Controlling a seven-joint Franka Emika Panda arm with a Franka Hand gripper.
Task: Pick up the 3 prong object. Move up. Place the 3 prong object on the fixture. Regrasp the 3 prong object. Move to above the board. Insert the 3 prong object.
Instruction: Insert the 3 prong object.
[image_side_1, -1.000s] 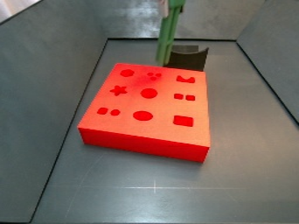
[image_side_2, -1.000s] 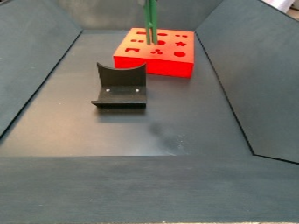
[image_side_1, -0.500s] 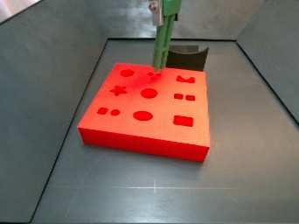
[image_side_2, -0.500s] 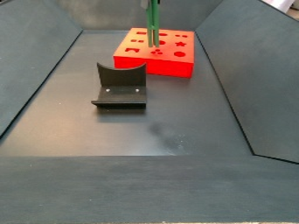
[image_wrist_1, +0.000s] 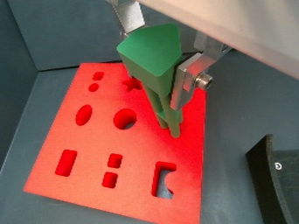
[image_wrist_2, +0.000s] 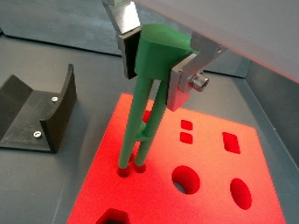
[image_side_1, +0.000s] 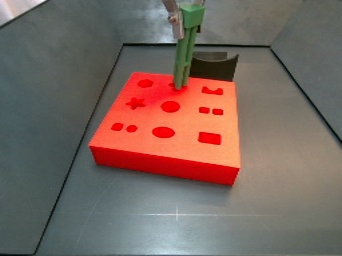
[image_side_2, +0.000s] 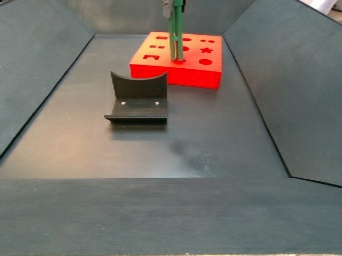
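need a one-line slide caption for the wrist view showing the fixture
Pincer holds the green 3 prong object upright, prong tips at the red board; fixture stands beside it.

A dark grey floor (image_side_2: 160, 200) with sloped grey walls (image_side_1: 54, 70), seemingly metal.

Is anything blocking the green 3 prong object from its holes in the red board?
Nothing visible. The end effector holds the 3 prong object upright over the board, prong tips at the small holes. The fixture stands off to the side.
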